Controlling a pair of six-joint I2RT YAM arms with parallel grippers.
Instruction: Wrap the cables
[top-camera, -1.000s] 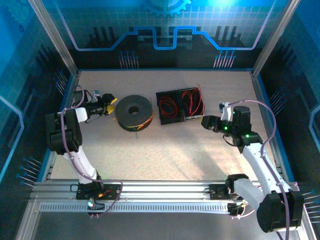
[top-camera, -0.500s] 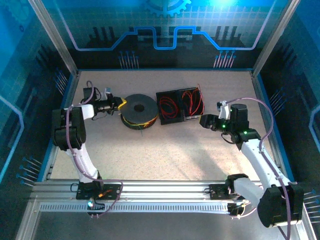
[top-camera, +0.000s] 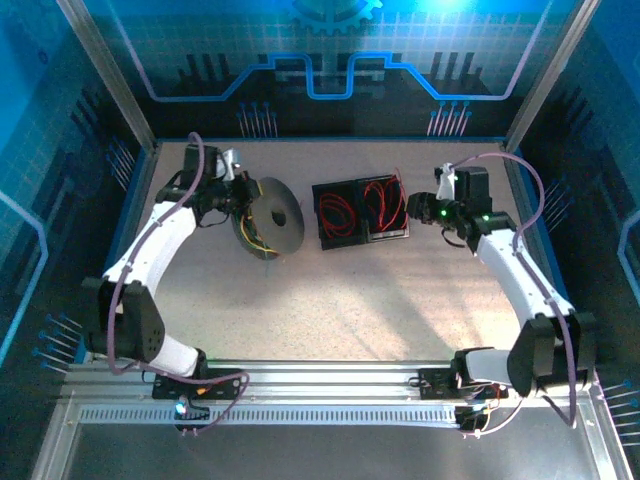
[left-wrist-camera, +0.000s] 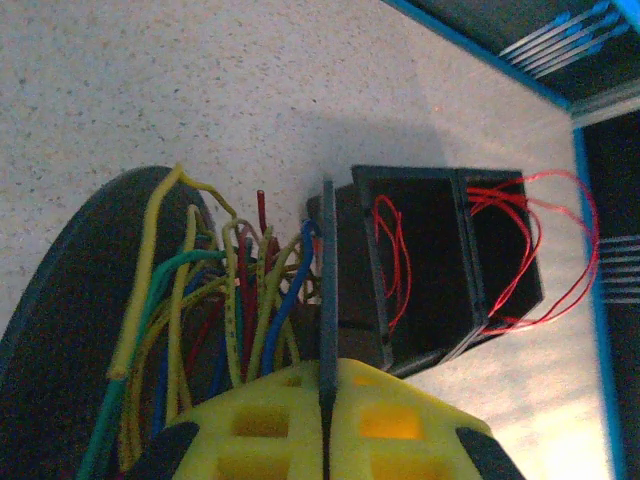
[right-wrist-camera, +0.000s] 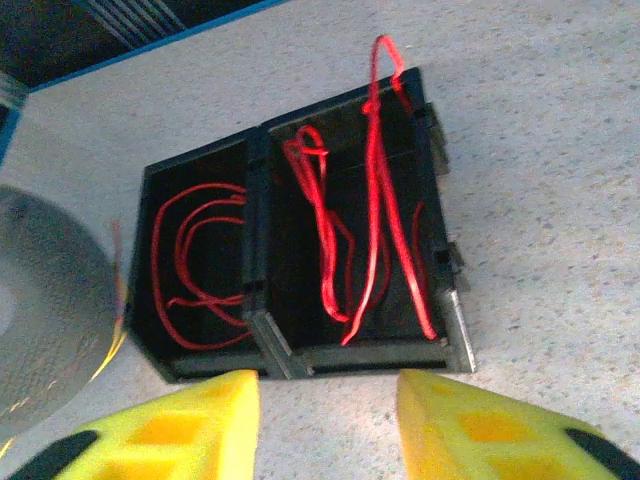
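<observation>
The black spool (top-camera: 270, 215) stands tipped up on its edge at the table's back left. My left gripper (top-camera: 238, 195) is shut on its thin flange (left-wrist-camera: 327, 270), pinched between the yellow fingers (left-wrist-camera: 400, 420). Yellow, green, blue and red wires (left-wrist-camera: 235, 310) are wound on its core. Red cables (top-camera: 340, 213) lie in loose loops in a black two-compartment box (top-camera: 361, 238). My right gripper (top-camera: 412, 208) hovers at the box's right side, open, with nothing between its fingers (right-wrist-camera: 480, 430). In the right wrist view, cables (right-wrist-camera: 375, 200) fill both compartments, and one loop rises over the far wall.
The box (right-wrist-camera: 255, 250) sits right of the spool (right-wrist-camera: 40, 310), with a narrow gap between them. Some red loops (left-wrist-camera: 560, 250) hang outside the box's far wall (left-wrist-camera: 500, 180). Blue rails and glass walls ring the table. Open speckled tabletop (top-camera: 340, 300) lies toward the arm bases.
My left gripper closed on the spool's flange and tipped the spool from flat up onto its edge. My right gripper moved back toward the box, and its jaws narrowed.
</observation>
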